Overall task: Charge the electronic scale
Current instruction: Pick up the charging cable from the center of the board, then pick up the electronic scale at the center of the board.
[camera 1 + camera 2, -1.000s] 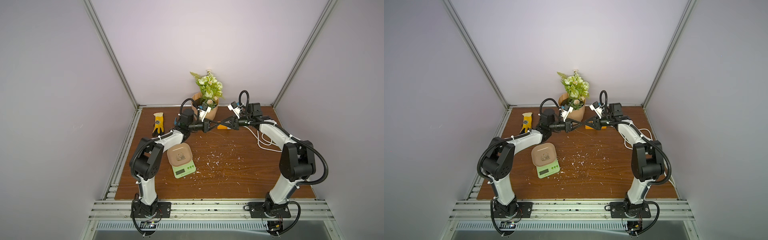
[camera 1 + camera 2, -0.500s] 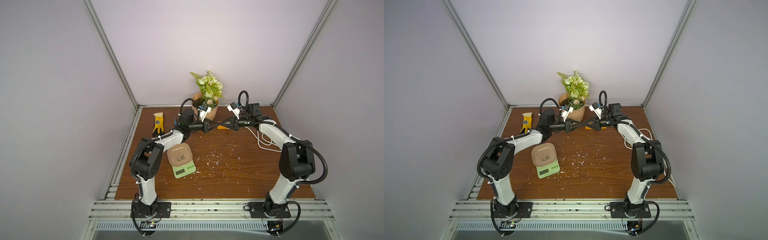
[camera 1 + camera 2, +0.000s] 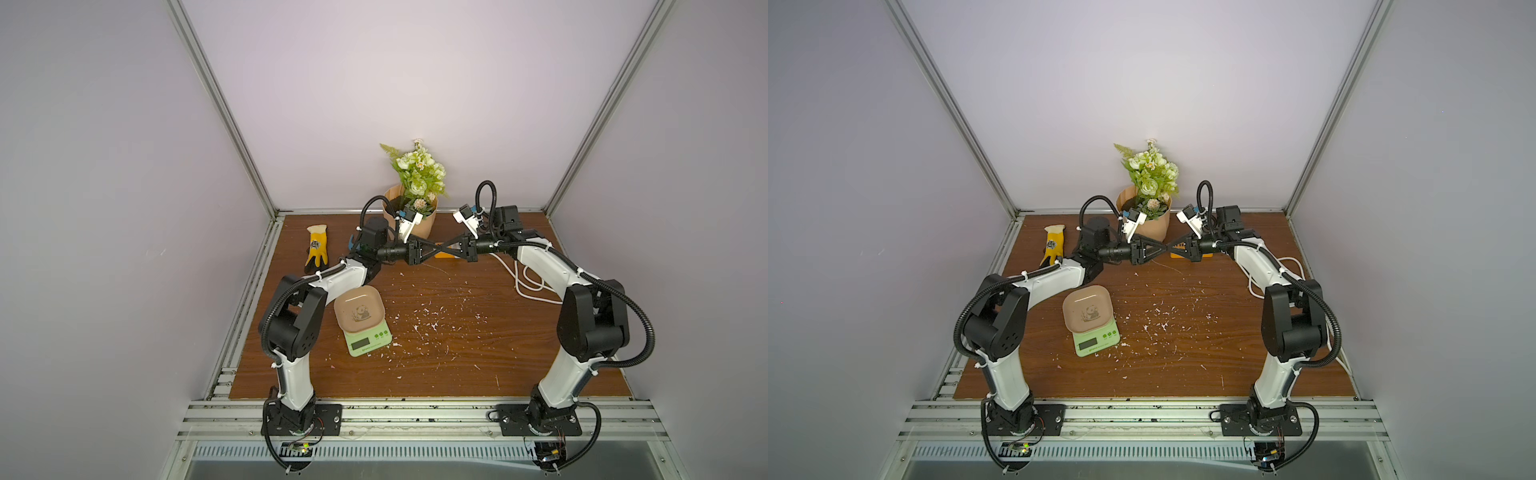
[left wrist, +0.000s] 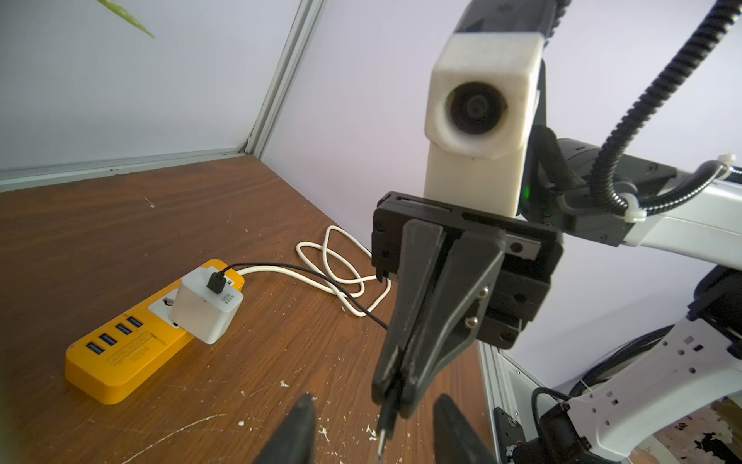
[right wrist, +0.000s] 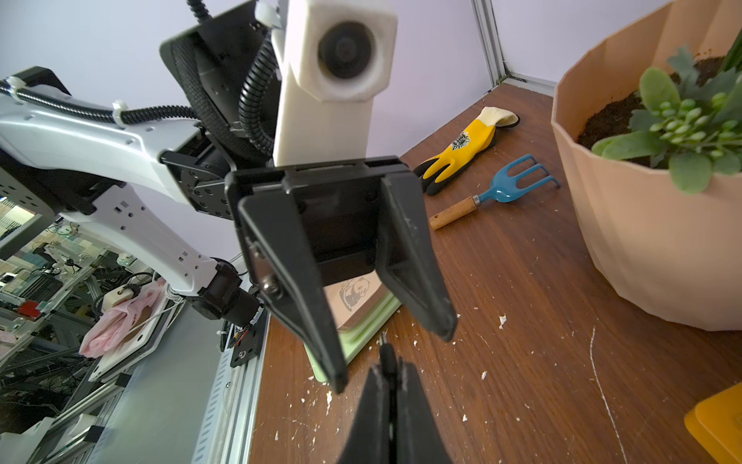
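Glove: a yellow and black glove (image 3: 316, 249) lies flat on the table, well left of the flower pot (image 3: 428, 226).
Rake: a blue hand rake (image 5: 506, 189) with a wooden handle lies between the glove and the flower pot.
Electronic scale: the electronic scale (image 3: 368, 343) stands on the table left of the flower pot and well toward the front. Its tan panda tray is on top and nothing touches it.
Left gripper: the left gripper (image 5: 391, 357) hangs above the table just in front of the flower pot. Its fingers (image 5: 305, 305) are spread apart and grip nothing.
Plug: the black plug (image 4: 385, 422) sits in the gap between the left fingers, with its metal tip bare.
Right gripper: the right gripper (image 4: 395, 391) is tip to tip with the left gripper, clenched on the plug.
Black cable: the black cable (image 4: 281, 267) runs from the right gripper to the white charger cube (image 4: 204, 309).
Power strip: the orange power strip (image 4: 116, 361) lies just right of the flower pot and carries the charger cube.
White cable: the white cable (image 3: 528, 286) is looped on the table farther right of the flower pot.
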